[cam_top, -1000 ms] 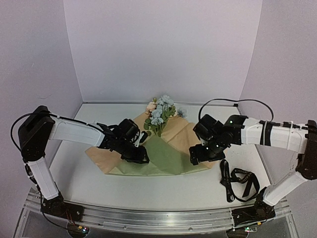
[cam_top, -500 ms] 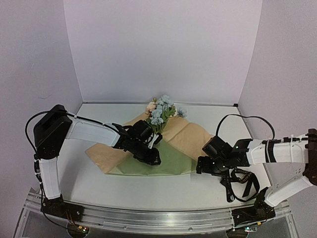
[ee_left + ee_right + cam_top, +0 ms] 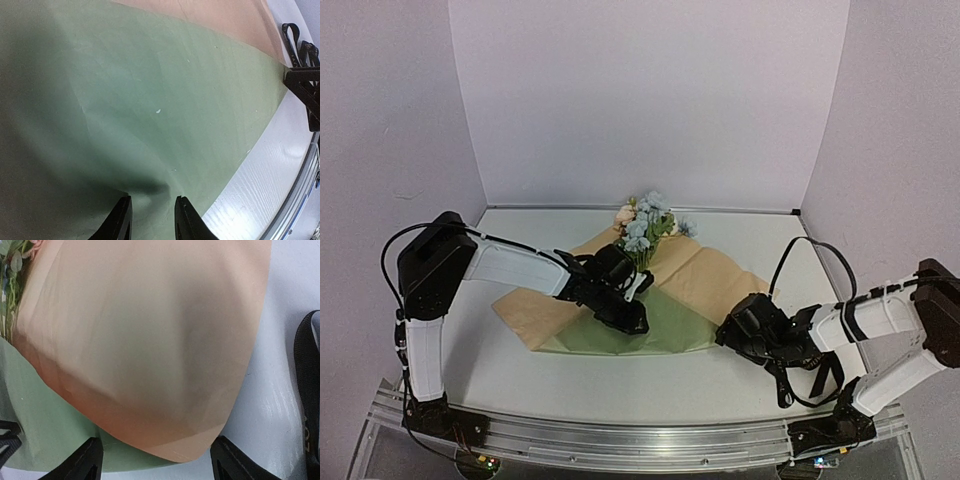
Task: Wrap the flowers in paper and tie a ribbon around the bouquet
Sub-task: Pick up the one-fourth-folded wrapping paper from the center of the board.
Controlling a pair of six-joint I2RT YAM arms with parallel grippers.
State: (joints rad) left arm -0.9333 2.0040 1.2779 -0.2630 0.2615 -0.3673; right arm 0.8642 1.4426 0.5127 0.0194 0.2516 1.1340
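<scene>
While the left gripper (image 3: 152, 198) pins the paper (image 3: 150, 100) (grip unclear), its tan corner (image 3: 180, 454) sits between the right gripper's (image 3: 156, 441) spread jaws.

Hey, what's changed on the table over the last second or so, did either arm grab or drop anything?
The right gripper moved to the paper's near right corner, next to the ribbon. Its jaws are open and empty. The left gripper slid a little right along the green fold. The flowers and ribbon stayed put.

Right pincer (image 3: 726, 336) between paper (image 3: 712, 280) and ribbon (image 3: 783, 388)
</scene>
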